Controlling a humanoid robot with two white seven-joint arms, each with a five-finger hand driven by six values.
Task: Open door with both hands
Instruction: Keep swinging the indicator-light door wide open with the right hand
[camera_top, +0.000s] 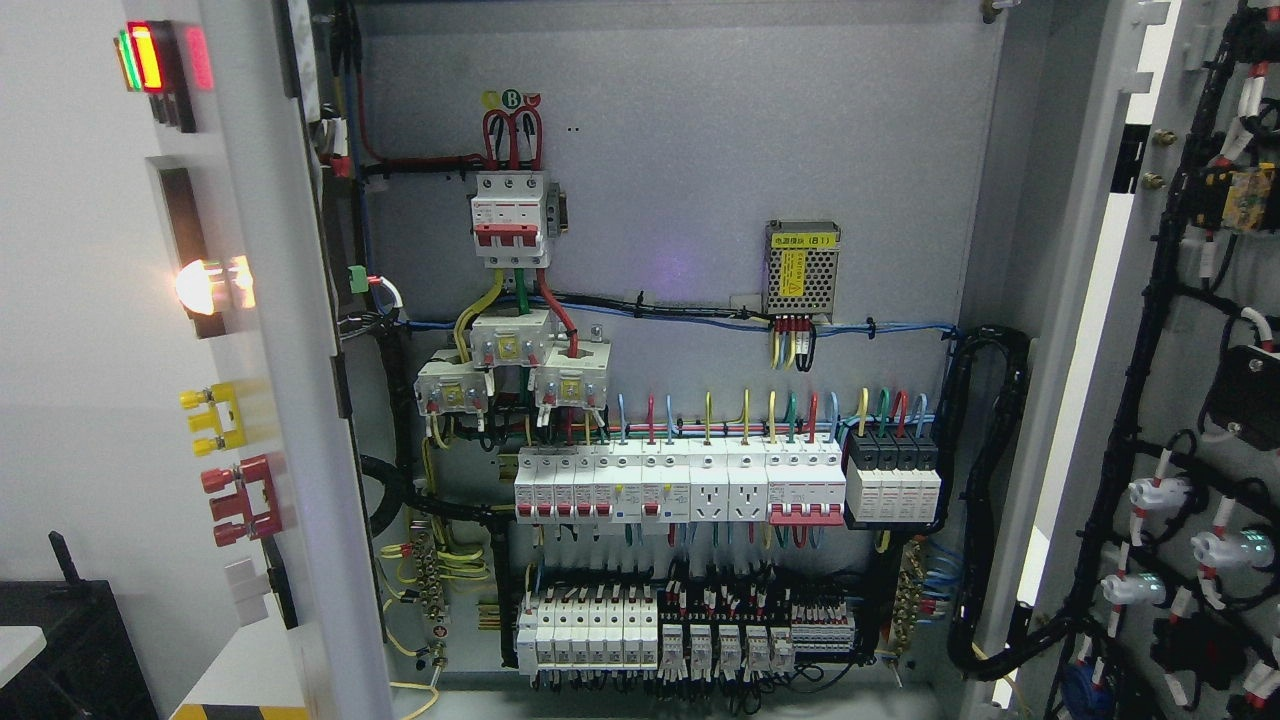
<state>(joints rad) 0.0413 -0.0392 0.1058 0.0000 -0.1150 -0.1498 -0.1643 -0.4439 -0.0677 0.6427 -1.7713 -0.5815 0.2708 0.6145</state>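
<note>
The right door of the electrical cabinet is standing wide open but the left one only partly, so the opening step is still under way. The left door (290, 400) is swinging out toward the camera at the picture's left, showing its edge and the outer face with a lit red and green indicator (150, 58), a glowing lamp (205, 285), a yellow terminal (215, 417) and a red terminal (243, 498). The right door (1180, 400) is lying open at the picture's right, turning its inner face to the camera, with black wiring looms (1150, 330) and the backs of panel fittings running down it. Between them the cabinet back panel (700, 140) is lying fully exposed, carrying a main breaker (511, 218) at the upper left, a small mesh-cased power supply (801, 268) to its right, and a row of breakers (680, 485) across the middle with terminal blocks below. No robot hand is showing anywhere in the head view, neither left nor right, so whether the fingers are spread or curled cannot be told. Judging from this, the left door is still needing to be opened further; what is remaining is bringing it to its full swing and keeping both arms clear of the exposed wiring.
</note>
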